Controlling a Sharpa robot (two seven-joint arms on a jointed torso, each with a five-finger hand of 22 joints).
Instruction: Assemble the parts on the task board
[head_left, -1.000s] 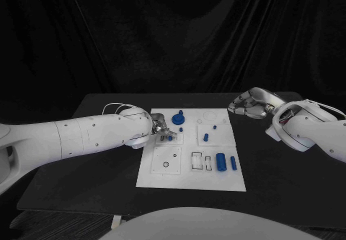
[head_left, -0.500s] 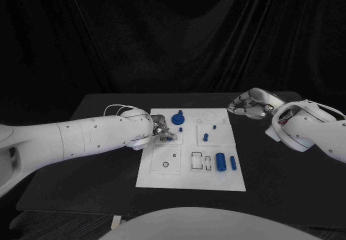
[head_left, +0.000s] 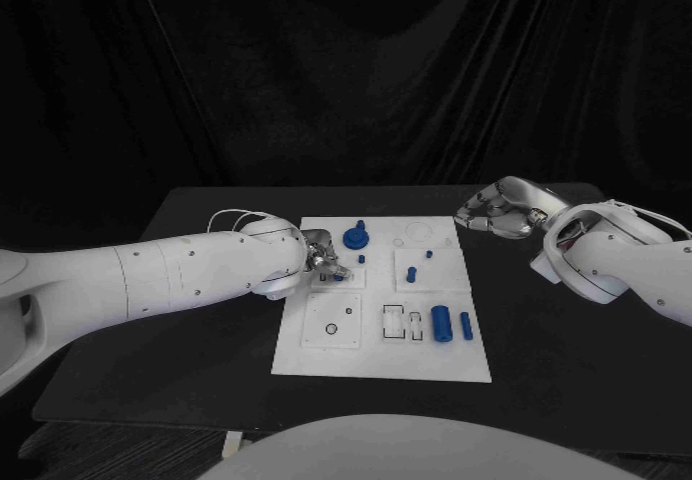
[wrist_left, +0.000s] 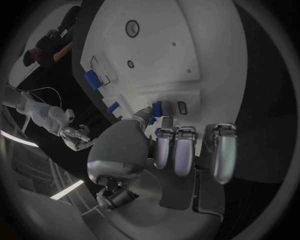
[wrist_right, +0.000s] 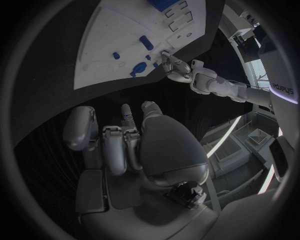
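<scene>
Two robot hands: left (wrist_left: 165, 145) pinches blue part (wrist_left: 165, 107), per wrist view; right (head_left: 498, 210) curled empty

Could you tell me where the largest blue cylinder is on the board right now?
In the head view, the largest blue cylinder lies on the task board near its right edge, between a slimmer blue cylinder and outlined rectangular slots.
</scene>
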